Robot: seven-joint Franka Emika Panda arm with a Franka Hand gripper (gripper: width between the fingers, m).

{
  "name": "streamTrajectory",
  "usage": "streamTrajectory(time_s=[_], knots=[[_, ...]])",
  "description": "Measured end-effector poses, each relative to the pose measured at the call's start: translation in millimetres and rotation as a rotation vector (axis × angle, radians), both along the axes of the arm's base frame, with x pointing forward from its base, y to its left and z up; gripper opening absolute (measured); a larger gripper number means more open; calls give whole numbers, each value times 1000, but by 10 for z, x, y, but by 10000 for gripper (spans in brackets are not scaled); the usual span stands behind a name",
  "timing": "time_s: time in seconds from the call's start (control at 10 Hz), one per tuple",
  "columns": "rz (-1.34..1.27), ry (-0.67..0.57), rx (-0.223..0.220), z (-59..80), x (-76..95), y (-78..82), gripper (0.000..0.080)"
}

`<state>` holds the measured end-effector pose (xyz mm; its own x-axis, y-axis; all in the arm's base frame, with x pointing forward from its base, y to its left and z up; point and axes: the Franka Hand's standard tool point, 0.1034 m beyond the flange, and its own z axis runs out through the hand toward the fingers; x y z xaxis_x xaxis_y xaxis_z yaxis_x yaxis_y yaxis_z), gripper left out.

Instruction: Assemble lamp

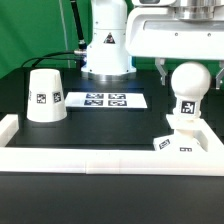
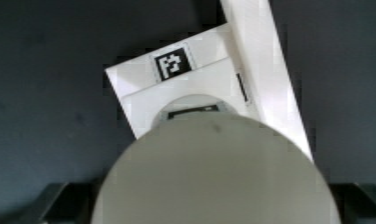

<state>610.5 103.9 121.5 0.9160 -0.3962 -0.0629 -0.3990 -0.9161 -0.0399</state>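
The white ball-shaped bulb [image 1: 188, 82] stands upright with its tagged stem in the low square base [image 1: 186, 141], at the exterior view's right by the front rim. My gripper [image 1: 189, 74] hangs over it, with a finger on each side of the ball, gripping it. In the wrist view the bulb [image 2: 211, 160] fills the space between the fingers of my gripper [image 2: 206, 208], and the base [image 2: 146, 92] with its tag shows beyond it. The tapered shade [image 1: 44, 97] stands mouth down at the exterior view's left.
The marker board [image 1: 105, 100] lies flat in the middle of the black table. The white rim [image 1: 100, 158] borders the table at the front and both sides, close to the base; it also shows in the wrist view [image 2: 256, 45]. The robot's pedestal [image 1: 107, 50] stands behind.
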Motion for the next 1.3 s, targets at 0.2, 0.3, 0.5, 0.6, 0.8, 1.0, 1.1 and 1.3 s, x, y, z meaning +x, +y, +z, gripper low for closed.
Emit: streamTrajectory(time_s=[0.2,0.3,0.5,0.6,0.8,1.0,1.1,1.3], knots=[[-101,6,-3,-1,0,1,579],[-159,10,-5,-2,0,4,579],[-276,17,-8,-1,1,11,579],[-387,15,-10,3,-14,35,580],[-684,37,-1,10,-39,110,580],[-879,66,24,-7,-28,104,580],[-964,75,36,-5,-13,103,580],[-973,71,39,-2,-4,125,580]])
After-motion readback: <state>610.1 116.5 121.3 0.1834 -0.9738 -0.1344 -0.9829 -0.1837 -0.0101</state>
